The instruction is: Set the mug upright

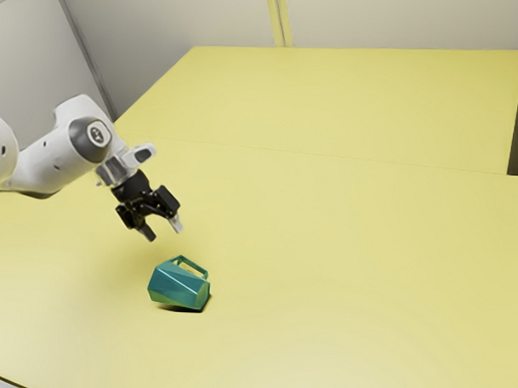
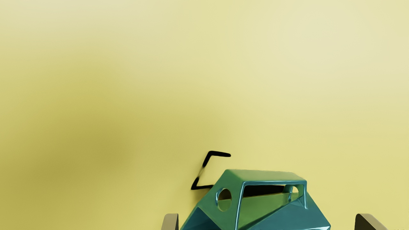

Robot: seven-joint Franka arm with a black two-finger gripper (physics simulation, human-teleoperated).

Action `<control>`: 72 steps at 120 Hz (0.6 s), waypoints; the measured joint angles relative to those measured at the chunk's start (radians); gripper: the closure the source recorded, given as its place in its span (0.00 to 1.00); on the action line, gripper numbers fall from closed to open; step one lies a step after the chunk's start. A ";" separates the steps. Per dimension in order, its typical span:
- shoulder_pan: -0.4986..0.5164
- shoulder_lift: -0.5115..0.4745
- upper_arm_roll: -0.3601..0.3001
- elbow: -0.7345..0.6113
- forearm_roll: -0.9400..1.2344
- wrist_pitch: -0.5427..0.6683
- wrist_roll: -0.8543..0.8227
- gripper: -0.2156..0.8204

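While faceted, glossy teal-green mug [image 1: 179, 287] lay on its side on yellow table [image 1: 342, 248], angular handle [image 2: 266, 175] uppermost, black two-finger gripper [image 1: 164, 234] hung above, fingers [image 2: 169, 222] wide apart, empty. Weight unclear; mug likely stiff, slippery. Flat sides seemed surer hold than thin handle.

In the exterior view, 1 robot arm [image 1: 58, 157] comes from the left. Its black gripper [image 1: 160, 235] is above the yellow table [image 1: 351, 240], with its 2 fingers apart. The teal mug [image 1: 178, 287] lies on its side, near the gripper and not touching it.
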 joint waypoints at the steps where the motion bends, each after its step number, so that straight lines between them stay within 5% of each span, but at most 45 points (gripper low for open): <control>1: 0.000 0.001 0.000 -0.001 -0.002 0.000 0.002 0.21; 72: 0.015 -0.013 0.030 -0.149 -0.180 0.017 0.133 0.21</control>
